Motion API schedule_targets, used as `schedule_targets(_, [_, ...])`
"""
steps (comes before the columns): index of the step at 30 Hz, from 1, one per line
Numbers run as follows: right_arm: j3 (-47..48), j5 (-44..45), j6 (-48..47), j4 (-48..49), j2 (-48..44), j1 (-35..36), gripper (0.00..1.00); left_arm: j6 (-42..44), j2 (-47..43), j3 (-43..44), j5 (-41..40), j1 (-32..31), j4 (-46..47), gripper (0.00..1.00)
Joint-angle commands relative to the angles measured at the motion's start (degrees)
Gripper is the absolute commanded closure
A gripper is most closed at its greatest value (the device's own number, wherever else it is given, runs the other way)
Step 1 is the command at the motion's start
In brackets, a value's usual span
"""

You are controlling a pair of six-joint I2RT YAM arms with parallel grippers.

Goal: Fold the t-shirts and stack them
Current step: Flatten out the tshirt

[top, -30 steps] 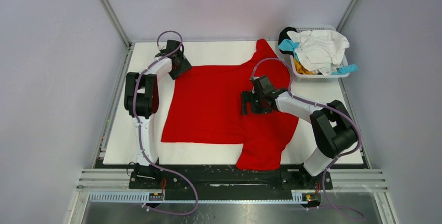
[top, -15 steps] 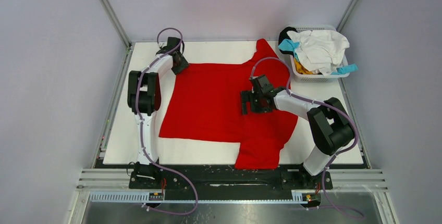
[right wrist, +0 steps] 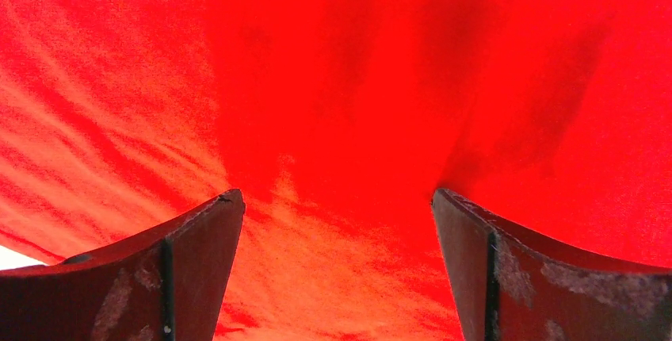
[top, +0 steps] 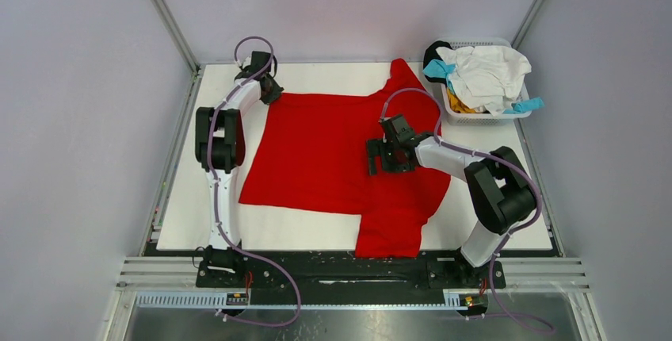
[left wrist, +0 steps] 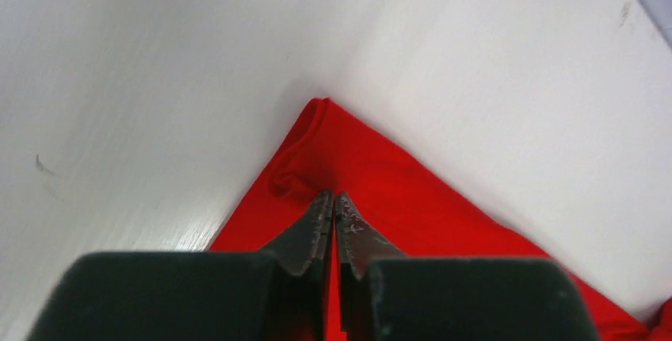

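Note:
The large red t-shirt [top: 317,151] lies spread on the white table [top: 186,206], one sleeve reaching the near edge and another part pointing to the far edge. My left gripper [top: 269,90] sits at the shirt's far left corner. In the left wrist view it [left wrist: 334,198] is shut on the red t-shirt [left wrist: 412,198], pinching a small fold of cloth by that corner. My right gripper [top: 379,157] rests open on the shirt's right half. The right wrist view shows its fingertips [right wrist: 230,202] wide apart, with red cloth [right wrist: 357,79] filling the frame.
A white lattice basket [top: 485,116] stands at the far right corner, heaped with a white shirt [top: 487,71] and bits of teal [top: 526,106], orange [top: 460,105] and black [top: 434,51] cloth. Metal frame posts and walls close in the table's sides.
My left gripper has moved a little farther toward the far left corner and shut on the shirt's corner. The shirt's left side has shifted slightly left. The right gripper has stayed put.

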Motion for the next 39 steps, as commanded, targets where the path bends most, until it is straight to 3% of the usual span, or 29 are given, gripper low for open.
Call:
schedule_targets(1, [1.9, 3.4, -1.4, -1.4, 0.6, -0.6, 0.03, -0.6, 1.7, 4.6, 0.3, 0.8, 2.4, 1.00])
schedule_targets(10, [2.1, 3.5, -1.9, -1.9, 1.2, -0.9, 0.03, -0.3, 2.1, 4.7, 2.7, 1.0, 2.5, 1.00])
schedule_targets(15, [2.7, 3.1, -2.1, -2.2, 2.1, -0.9, 0.03, 0.5, -2.2, -1.5, -1.4, 1.2, 1.8, 0.70])
schedule_targets(17, [2.6, 3.0, -2.1, -2.3, 2.2, -1.0, 0.03, 0.7, -3.2, -3.4, -1.9, 1.4, 2.2, 0.67])
schedule_targets(25, [2.7, 2.9, -2.2, -2.6, 2.8, -1.0, 0.03, -0.8, -3.4, -2.0, -1.8, 1.7, -3.5, 0.67])
schedule_targets(31, [1.6, 2.3, -1.7, -5.8, 3.1, -1.1, 0.03, -2.7, -10.2, -13.8, -1.3, 1.7, -0.4, 0.67])
schedule_targets(39, [-6.2, -1.4, 1.0, -13.0, -2.8, -1.3, 0.04, -4.7, -15.7, -22.4, 1.7, 1.6, -0.8, 0.71])
